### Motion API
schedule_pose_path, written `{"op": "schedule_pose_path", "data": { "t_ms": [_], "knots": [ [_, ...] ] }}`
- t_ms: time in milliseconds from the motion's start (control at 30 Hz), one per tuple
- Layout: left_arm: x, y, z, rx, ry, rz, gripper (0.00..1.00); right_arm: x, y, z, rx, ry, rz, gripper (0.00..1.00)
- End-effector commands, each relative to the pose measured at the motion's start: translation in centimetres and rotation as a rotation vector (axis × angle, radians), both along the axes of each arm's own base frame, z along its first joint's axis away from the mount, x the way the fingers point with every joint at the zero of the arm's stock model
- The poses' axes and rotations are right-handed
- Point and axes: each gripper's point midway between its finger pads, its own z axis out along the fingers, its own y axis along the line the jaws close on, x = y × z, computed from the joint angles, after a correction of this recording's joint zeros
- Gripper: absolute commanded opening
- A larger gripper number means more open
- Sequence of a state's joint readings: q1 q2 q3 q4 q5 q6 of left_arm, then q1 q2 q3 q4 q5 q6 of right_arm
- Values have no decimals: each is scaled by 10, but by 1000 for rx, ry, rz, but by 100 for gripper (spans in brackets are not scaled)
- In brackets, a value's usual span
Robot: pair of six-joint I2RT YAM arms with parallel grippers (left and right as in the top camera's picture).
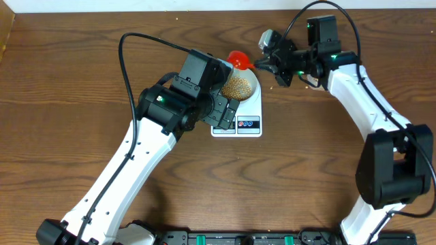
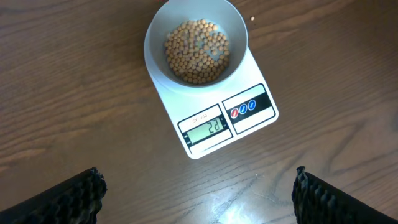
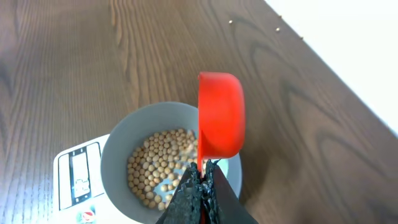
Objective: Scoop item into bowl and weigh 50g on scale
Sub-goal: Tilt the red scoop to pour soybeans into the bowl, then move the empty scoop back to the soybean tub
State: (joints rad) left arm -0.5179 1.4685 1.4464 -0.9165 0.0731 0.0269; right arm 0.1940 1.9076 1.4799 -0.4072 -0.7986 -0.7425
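Beans [image 2: 197, 51], small, round and tan-yellow, lie in the bowl [image 2: 155, 38] and cover most of its bottom in a loose layer, while the pale inner wall above them is bare. The bowl stands on the scale [image 2: 252, 127], on the end away from the display [image 2: 207, 129], and it is about as wide as the scale itself. Next to the display we see three round buttons [image 2: 243, 109]. The display shows two digits; the first looks like a 2, and the second we cannot read with certainty.

The right end effector [image 3: 200, 186] is clenched on the thin handle of a red scoop [image 3: 221, 115]. We see the scoop turned on its side over the rim of the bowl, on the side away from the display. Whether any beans are inside the scoop, we cannot tell.

The left end effector [image 2: 199, 196] is released, with its two dark fingers [image 2: 68, 199] far apart and nothing between them. It hangs above the table [image 1: 82, 68], just beside the display end of the scale, and touches nothing. In the overhead view the left arm hides a part of the scale.

A few stray beans [image 3: 231, 22] lie on the table, well apart from the bowl.
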Motion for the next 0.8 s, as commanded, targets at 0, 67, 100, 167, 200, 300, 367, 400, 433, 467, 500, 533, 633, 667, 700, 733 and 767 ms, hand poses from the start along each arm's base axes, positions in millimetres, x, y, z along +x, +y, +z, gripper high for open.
{"op": "schedule_pose_path", "data": {
  "t_ms": [0,67,100,167,200,300,367,400,433,467,500,533,633,667,700,733,767],
  "knots": [
    [-1,1,-7,14,17,-8,98,-4,-3,28,-13,-74,-8,1],
    [-1,1,-7,14,17,-8,98,-8,-3,26,-17,-52,-6,1],
    [-1,1,-7,14,17,-8,98,-9,-3,24,-20,-42,-7,1],
    [-1,1,-7,14,17,-8,98,-13,-5,19,-36,-26,-3,1],
    [-1,1,-7,14,17,-8,98,-13,-5,20,-35,-26,-3,1],
    [-1,1,-7,14,17,-8,98,-12,-5,21,-30,-33,-2,1],
    [-1,1,-7,14,17,-7,98,-5,-6,26,0,-19,-41,1],
    [-1,1,-7,14,17,-8,98,-1,-7,30,24,-5,-71,1],
    [-1,1,-7,14,17,-8,98,4,-9,34,47,7,-101,1],
    [-1,1,-7,14,17,-8,98,10,-11,39,76,19,-136,1],
    [-1,1,-7,14,17,-8,98,16,-16,44,109,36,-177,1],
    [-1,1,-7,14,17,-8,98,23,-22,49,146,61,-223,1],
    [-1,1,-7,14,17,-8,98,39,-43,60,245,147,-351,1],
    [-1,1,-7,14,17,-8,98,44,-54,63,280,180,-399,1],
    [-1,1,-7,14,17,-7,98,48,-65,65,313,218,-446,1],
    [-1,1,-7,14,17,-8,98,53,-77,66,350,259,-499,1],
    [-1,1,-7,14,17,-8,98,57,-90,67,390,310,-554,1]
  ]
}}
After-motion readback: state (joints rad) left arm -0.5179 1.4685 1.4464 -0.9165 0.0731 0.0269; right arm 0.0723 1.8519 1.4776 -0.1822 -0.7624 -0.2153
